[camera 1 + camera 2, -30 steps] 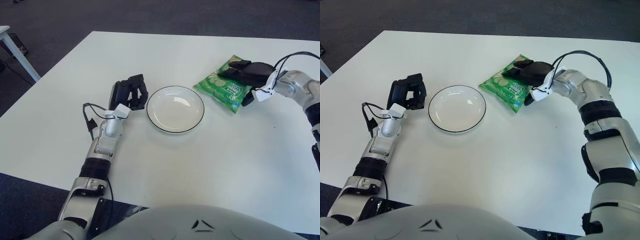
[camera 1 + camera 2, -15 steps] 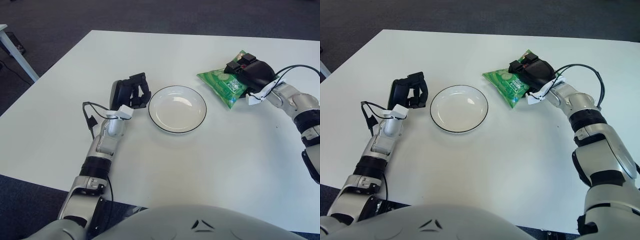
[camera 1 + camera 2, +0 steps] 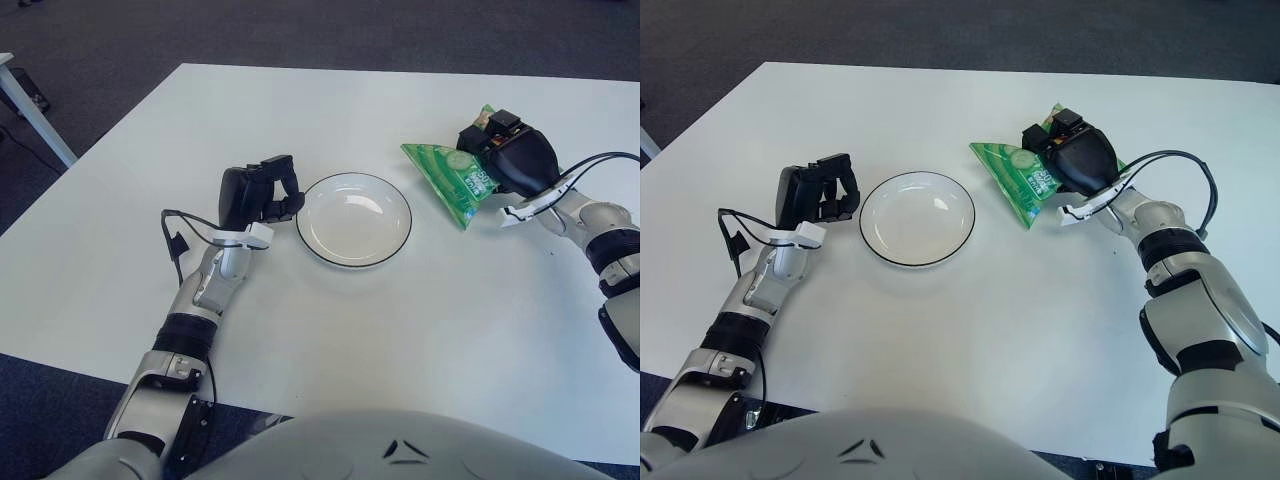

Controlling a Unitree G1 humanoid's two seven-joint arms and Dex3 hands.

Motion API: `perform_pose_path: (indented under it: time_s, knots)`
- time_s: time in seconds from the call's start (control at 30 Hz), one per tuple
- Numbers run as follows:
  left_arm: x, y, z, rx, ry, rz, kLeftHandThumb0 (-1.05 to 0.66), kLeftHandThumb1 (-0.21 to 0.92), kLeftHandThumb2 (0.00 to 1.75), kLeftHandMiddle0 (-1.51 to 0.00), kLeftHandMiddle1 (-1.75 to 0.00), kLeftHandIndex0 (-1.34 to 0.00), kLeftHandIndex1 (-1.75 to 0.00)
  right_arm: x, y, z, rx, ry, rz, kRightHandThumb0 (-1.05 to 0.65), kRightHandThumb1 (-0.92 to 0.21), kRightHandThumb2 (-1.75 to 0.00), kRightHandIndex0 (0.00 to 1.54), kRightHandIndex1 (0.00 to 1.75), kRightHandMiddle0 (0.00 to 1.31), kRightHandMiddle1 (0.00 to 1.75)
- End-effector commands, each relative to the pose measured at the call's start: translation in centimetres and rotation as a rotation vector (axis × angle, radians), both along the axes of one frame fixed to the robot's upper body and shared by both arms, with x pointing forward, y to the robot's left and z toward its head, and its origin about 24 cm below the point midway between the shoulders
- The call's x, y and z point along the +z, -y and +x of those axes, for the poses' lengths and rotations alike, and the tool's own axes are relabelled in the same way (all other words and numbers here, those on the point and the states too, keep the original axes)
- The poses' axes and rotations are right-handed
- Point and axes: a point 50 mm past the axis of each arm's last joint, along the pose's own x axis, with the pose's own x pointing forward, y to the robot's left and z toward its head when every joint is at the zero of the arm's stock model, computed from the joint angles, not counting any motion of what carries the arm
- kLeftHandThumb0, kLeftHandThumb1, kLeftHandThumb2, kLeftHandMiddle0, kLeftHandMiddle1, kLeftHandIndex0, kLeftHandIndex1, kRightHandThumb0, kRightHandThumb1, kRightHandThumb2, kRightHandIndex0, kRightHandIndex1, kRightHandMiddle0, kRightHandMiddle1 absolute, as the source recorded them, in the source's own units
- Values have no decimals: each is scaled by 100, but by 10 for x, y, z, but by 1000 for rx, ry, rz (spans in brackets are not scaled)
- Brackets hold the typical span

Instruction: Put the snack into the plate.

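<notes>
A green snack bag (image 3: 446, 171) is to the right of the white, dark-rimmed plate (image 3: 352, 232), its near corner pointing at the plate. My right hand (image 3: 515, 157) is shut on the bag's right half and holds it tilted, so that part of the bag is hidden under the hand. The plate holds nothing. My left hand (image 3: 262, 192) shows just left of the plate, its fingers loosely curved close to the rim and holding nothing.
The white table (image 3: 420, 330) reaches past the views on the right. Its left edge and far edge drop to dark carpet. A leg of another white table (image 3: 30, 105) stands at the far left. Black cables trail from both wrists.
My right hand has closed over the bag and turned, tipping the bag up and drawing it slightly right. My left hand has rotated and its fingers have curved toward the plate's rim.
</notes>
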Motion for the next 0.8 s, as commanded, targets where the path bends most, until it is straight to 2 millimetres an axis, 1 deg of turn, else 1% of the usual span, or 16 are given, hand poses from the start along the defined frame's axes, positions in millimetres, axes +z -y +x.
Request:
perform_pose_path:
  time_s: [0.0,0.13,0.23,0.33,0.5,0.6,0.67,0.77]
  knots:
    - [-72,-3,-39,57,-275,-15,-50,83,89,-139,-175,-117,-175,1,-3,-2,45,-35,77,0,-22,-141,73,164,45,175]
    - [-73,-3,-38,57,-272,-11,-50,83,89,-139,-175,-117,-175,7,-5,-1,66,-30,136,0,-22,-142,73,166,45,175]
    - [-73,-3,-38,55,-276,-11,-50,83,89,-139,-175,-117,-175,20,-12,1,97,-9,215,0,-21,-143,73,167,45,175]
    - [-73,-4,-38,58,-269,-10,-50,83,89,-139,-175,-116,-175,26,-13,2,89,-4,286,0,-20,-145,73,168,46,175]
    - [-73,-3,-37,60,-267,-5,-49,83,89,-138,-175,-116,-175,47,-22,5,118,11,354,0,-18,-148,73,171,48,175]
    - [-75,-3,-36,61,-276,-6,-49,83,89,-138,-175,-115,-175,54,-28,5,131,9,380,0,-12,-155,77,174,52,175]
    - [-76,-4,-35,65,-288,-9,-49,83,89,-137,-175,-115,-175,56,-31,5,133,3,395,0,-4,-165,83,174,59,175]
    - [-78,-5,-35,76,-324,-26,-49,83,89,-137,-175,-115,-175,62,-39,3,151,0,418,-1,3,-171,88,174,65,173]
